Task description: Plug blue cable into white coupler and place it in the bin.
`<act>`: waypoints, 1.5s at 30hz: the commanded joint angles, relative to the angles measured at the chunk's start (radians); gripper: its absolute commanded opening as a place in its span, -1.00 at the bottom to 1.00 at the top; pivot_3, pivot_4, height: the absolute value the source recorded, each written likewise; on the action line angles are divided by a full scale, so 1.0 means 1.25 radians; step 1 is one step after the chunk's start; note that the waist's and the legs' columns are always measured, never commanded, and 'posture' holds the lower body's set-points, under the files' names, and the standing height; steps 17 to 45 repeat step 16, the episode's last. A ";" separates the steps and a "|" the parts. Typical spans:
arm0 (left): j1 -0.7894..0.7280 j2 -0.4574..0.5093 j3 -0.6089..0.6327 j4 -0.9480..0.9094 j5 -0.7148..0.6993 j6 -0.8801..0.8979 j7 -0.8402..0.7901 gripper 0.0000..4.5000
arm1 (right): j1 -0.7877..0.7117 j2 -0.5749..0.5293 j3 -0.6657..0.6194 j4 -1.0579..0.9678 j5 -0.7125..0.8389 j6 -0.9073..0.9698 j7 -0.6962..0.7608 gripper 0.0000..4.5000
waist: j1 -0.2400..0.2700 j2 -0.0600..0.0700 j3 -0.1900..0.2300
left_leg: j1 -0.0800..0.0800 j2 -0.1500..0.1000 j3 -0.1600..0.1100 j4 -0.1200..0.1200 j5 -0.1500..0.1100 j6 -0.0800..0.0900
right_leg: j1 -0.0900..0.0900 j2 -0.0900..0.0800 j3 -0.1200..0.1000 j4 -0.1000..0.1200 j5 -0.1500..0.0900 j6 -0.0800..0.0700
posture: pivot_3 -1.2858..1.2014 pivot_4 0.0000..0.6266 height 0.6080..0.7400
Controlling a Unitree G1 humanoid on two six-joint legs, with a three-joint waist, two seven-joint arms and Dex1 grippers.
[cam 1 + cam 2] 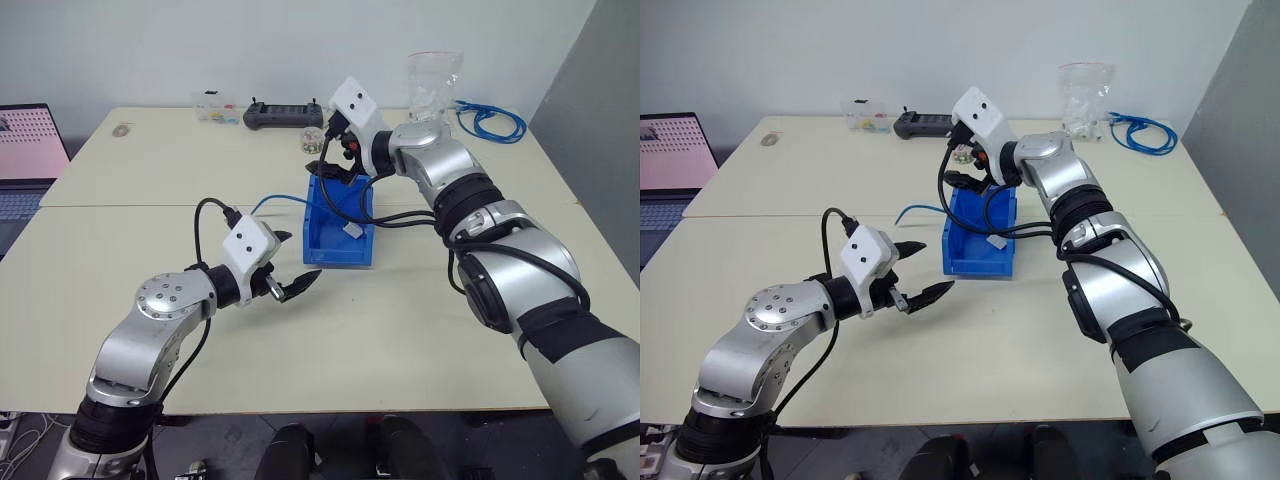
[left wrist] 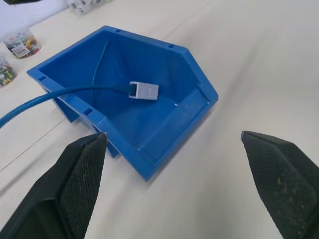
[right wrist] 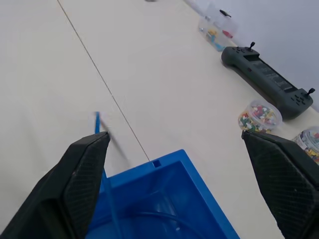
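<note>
The blue bin [image 1: 340,240] stands mid-table, its lowered lip toward me. Inside it lies the white coupler [image 2: 144,90], with the blue cable [image 2: 60,94] plugged into it. The cable runs over the bin's left wall and out onto the table [image 1: 272,200]. My right gripper [image 1: 330,170] hovers over the bin's far end, open and holding nothing; its wrist view looks down past the bin's rim [image 3: 164,169]. My left gripper [image 1: 297,262] hangs open and empty just short of the bin's near left corner, pointing at the bin.
Along the far edge sit a black controller [image 1: 285,115], a clear box of small parts [image 1: 215,108], small jars of coloured pins [image 3: 259,115], a clear bag [image 1: 435,85] and a coiled blue cable bundle [image 1: 490,122]. A laptop [image 1: 25,150] stands at the far left.
</note>
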 commanded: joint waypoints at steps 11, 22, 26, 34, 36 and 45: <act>0.042 0.062 0.184 0.092 -0.008 -0.038 0.026 1.00 | 0.641 -0.342 -0.123 -1.104 0.324 0.530 0.233 0.98 | 0.011 0.000 0.000 | -0.006 0.001 0.000 0.001 0.000 0.000 | -0.003 -0.001 -0.002 -0.001 0.000 0.001 | 0.03 -0.52 1.00; 0.016 0.081 0.182 0.160 -0.045 -0.056 -0.049 1.00 | 0.787 -0.377 -0.209 -1.240 0.384 0.639 0.131 0.98 | 0.005 0.000 0.000 | -0.001 0.001 0.001 0.001 0.000 0.000 | 0.001 0.000 -0.002 0.000 0.000 0.001 | 0.03 -0.52 1.00; 0.016 0.081 0.182 0.160 -0.045 -0.056 -0.049 1.00 | 0.787 -0.377 -0.209 -1.240 0.384 0.639 0.131 0.98 | 0.005 0.000 0.000 | -0.001 0.001 0.001 0.001 0.000 0.000 | 0.001 0.000 -0.002 0.000 0.000 0.001 | 0.03 -0.52 1.00; 0.016 0.081 0.182 0.160 -0.045 -0.056 -0.049 1.00 | 0.787 -0.377 -0.209 -1.240 0.384 0.639 0.131 0.98 | 0.005 0.000 0.000 | -0.001 0.001 0.001 0.001 0.000 0.000 | 0.001 0.000 -0.002 0.000 0.000 0.001 | 0.03 -0.52 1.00; 0.016 0.081 0.182 0.160 -0.045 -0.056 -0.049 1.00 | 0.787 -0.377 -0.209 -1.240 0.384 0.639 0.131 0.98 | 0.005 0.000 0.000 | -0.001 0.001 0.001 0.001 0.000 0.000 | 0.001 0.000 -0.002 0.000 0.000 0.001 | 0.03 -0.52 1.00; 0.016 0.081 0.182 0.160 -0.045 -0.056 -0.049 1.00 | 0.787 -0.377 -0.209 -1.240 0.384 0.639 0.131 0.98 | 0.005 0.000 0.000 | -0.001 0.001 0.001 0.001 0.000 0.000 | 0.001 0.000 -0.002 0.000 0.000 0.001 | 0.03 -0.52 1.00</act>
